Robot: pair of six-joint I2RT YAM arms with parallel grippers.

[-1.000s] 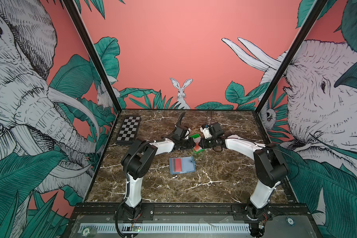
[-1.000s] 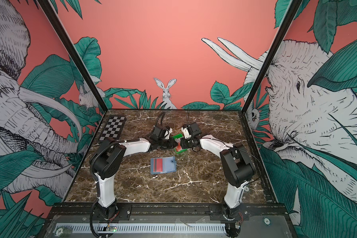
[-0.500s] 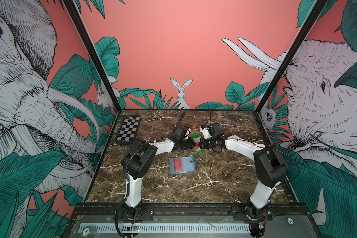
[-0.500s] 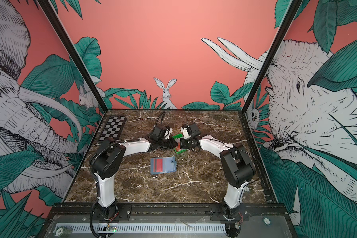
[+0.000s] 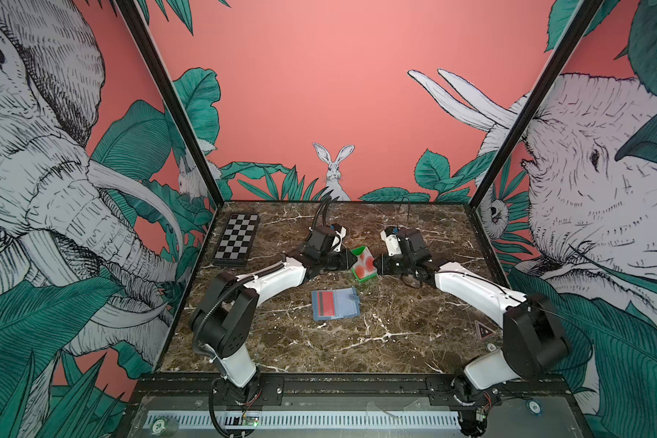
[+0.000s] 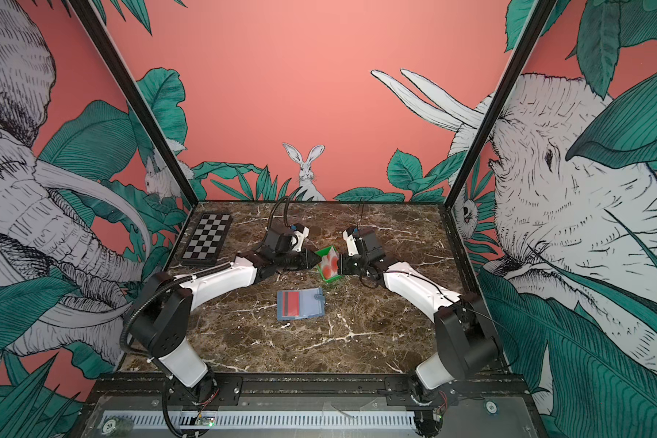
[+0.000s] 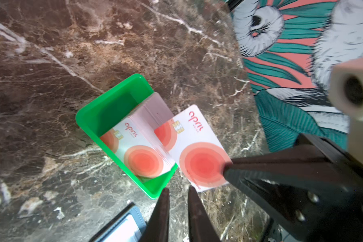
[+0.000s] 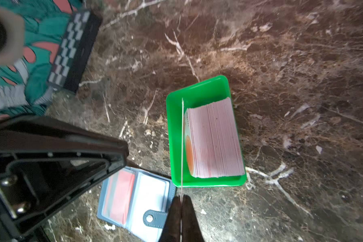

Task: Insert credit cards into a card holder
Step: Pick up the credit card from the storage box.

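**Right end effector (image 8: 181, 201) clamps one credit card (image 7: 197, 150), its length pointing straight out from the tips.**
The open card holder (image 8: 134, 199) lies just beside those tips, toward the arm bases; left end effector (image 7: 177, 209) is barely parted and empty.

You see a bright green tray (image 7: 113, 104). Its cards (image 7: 138, 146) are pale pink-white with red-orange ringed circles, red lettering and a gold chip; the stack's edges look pink. The single card (image 7: 197, 150) bears the same print. Your holder (image 5: 343, 305) is slate blue, with a red panel crossed by a dark stripe. The table (image 5: 319, 349) is dark brown marble, veined white. The board (image 5: 236, 238) is checked black and pale grey. The walls (image 5: 319, 76) are coral with teal leaves and black-and-white animals.
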